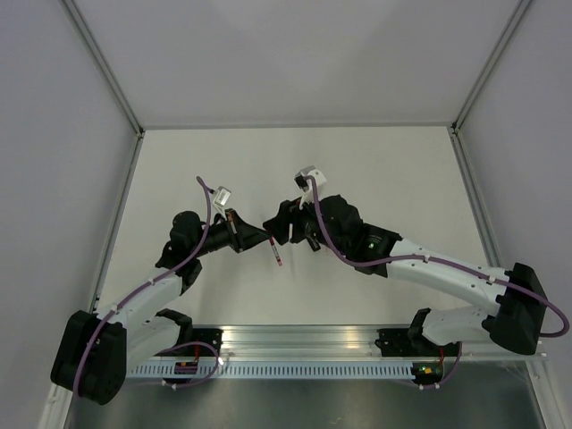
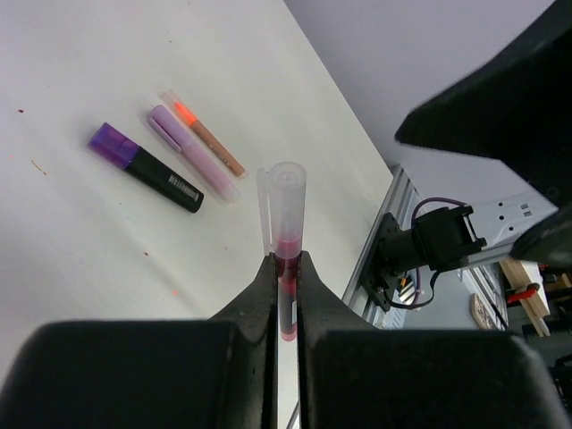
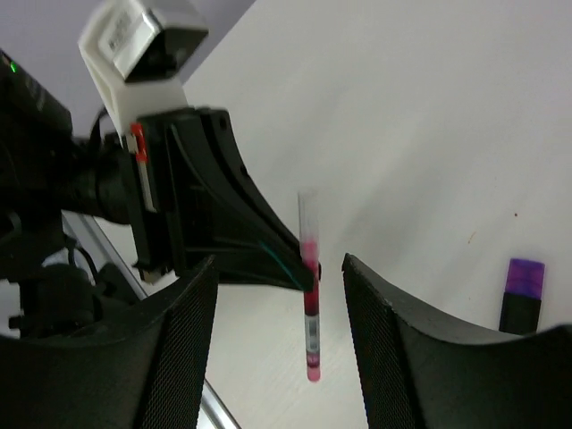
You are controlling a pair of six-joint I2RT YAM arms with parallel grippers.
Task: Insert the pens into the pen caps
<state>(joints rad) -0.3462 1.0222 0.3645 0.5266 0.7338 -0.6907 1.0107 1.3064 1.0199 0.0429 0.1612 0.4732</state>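
White table (image 1: 375, 179) beneath. Pinches red pen (image 2: 286, 299) tight in left gripper (image 2: 286, 268) at mid-frame, clear cap (image 2: 284, 197) on its upper end. Holds right gripper (image 3: 279, 268) apart, short of the pen without touching. Could brush and tilt it, or pop off a half-seated cap.

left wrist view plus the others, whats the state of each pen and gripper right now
red pen: held off the table, clear cap over its tip
left gripper: shut on red pen
right gripper: open, fingers short of red pen, not touching
marker: lying on table, not held
lilac pen: lying beside orange pen
orange pen: lying on table
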